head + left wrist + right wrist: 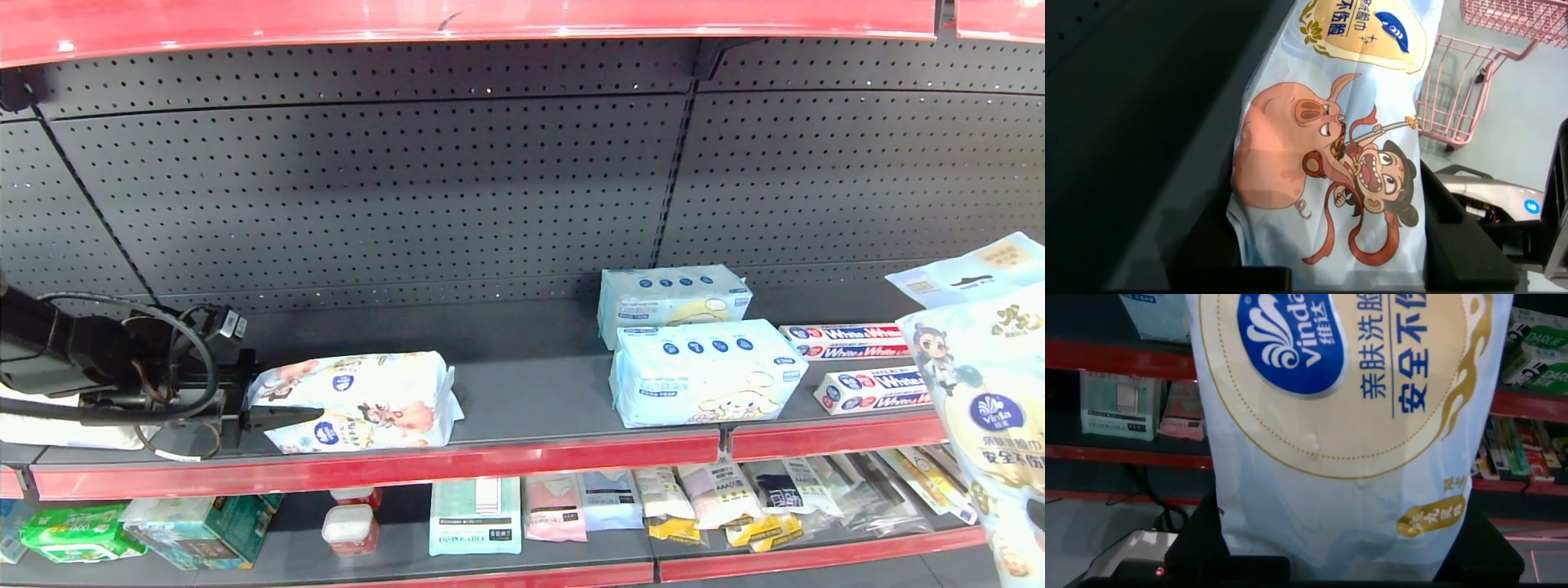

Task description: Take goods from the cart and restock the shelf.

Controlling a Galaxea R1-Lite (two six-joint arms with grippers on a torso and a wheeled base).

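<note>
A tissue pack (359, 402) printed with cartoon figures lies on its side on the grey middle shelf (522, 384), near the red front lip. My left gripper (268, 402) comes in from the left and is shut on the pack's left end. In the left wrist view the same tissue pack (1331, 163) fills the space between the fingers (1458, 233) of the left gripper (1327, 241). My right gripper (1343, 567) is shut on a second, upright tissue pack (1347, 416). That second pack (992, 408) hangs at the far right, in front of the shelf.
Two pale blue tissue packs (702, 371) and two toothpaste boxes (869, 390) occupy the shelf's right half. Between them and the left pack the shelf is bare. The lower shelf (490, 563) holds several small goods. A pink cart (1470, 82) stands on the floor at the right of the left wrist view.
</note>
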